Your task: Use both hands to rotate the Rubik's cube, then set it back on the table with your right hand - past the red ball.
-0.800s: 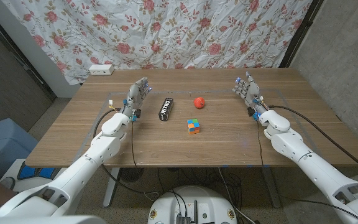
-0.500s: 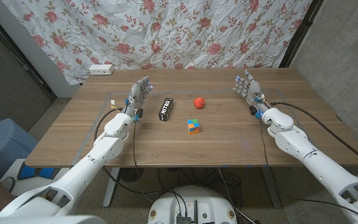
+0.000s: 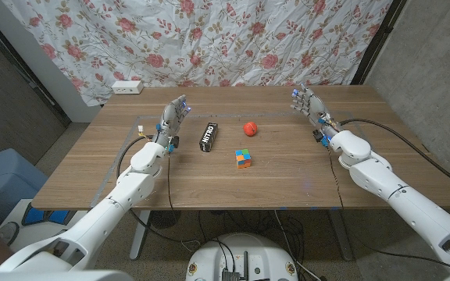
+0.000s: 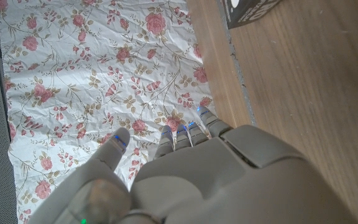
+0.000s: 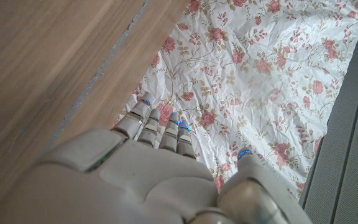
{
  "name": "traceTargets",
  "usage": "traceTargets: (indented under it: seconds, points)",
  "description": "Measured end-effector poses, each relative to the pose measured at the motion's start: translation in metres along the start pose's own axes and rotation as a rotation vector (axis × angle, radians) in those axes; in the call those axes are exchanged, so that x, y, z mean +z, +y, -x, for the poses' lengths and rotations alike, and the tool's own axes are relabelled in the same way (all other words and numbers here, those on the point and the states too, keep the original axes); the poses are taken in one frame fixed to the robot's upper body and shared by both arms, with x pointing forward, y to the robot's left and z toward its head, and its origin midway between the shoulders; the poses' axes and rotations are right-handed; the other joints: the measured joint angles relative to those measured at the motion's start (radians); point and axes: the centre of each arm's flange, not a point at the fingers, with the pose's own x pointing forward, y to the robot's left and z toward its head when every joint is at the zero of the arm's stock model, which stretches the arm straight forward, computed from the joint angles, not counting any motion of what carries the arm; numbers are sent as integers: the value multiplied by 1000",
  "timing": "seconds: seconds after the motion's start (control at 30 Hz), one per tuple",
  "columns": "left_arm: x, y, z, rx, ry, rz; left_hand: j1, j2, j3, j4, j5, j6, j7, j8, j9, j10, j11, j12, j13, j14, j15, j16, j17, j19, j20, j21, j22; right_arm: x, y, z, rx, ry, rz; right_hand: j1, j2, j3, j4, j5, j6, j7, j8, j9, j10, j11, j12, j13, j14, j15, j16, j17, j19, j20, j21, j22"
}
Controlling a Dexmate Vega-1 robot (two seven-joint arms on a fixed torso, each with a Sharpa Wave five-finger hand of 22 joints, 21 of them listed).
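Floral curtain [image 3: 209,39]: white cloth with red roses, hanging behind the far edge of the table; also showing beyond the fingers in both wrist views.

Wooden table [image 3: 287,176]: brown top, carrying every item below.

Left hand [image 3: 172,121]: standing near the table's left side, fingers apart and reaching toward the curtain, holding nothing. In the left wrist view the left hand [image 4: 185,180] is showing its palm, fingers spread, thumb set off to one side.

Right hand [image 3: 309,107]: standing toward the table's far right, fingers apart and pointing level toward the curtain, holding nothing. In the right wrist view the right hand [image 5: 142,180] is showing the same spread pose.

Black box [image 3: 208,136]: long, white lettering, lying flat just right of the left hand; its corner [image 4: 253,11] is showing in the left wrist view.

Power strip [image 3: 126,87]: white, sitting at the far left corner of the table.

Rubik's cube [image 3: 244,158]: resting on the table near the middle, well apart from both hands, on the near side of the red ball.

Red ball [image 3: 250,129]: sitting beyond the cube, right of the black box, touching neither.
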Motion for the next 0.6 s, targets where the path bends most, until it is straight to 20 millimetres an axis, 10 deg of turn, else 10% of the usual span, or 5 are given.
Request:
traceTargets:
  seconds: [0.6]
  points:
    - [3, 0, 8, 14, 3, -12, 0, 0, 7, -7, 0, 5, -5, 3, 0, 5, -5, 3, 0, 5, -5, 0, 0, 0, 0, 0, 0, 26, 13, 10, 58, -11, 226, 32, -3, 17, -21, 0, -4, -15, 0, 0, 0, 0, 0, -11, 3, -11, 0, -22, -7, -7, 0, 0]
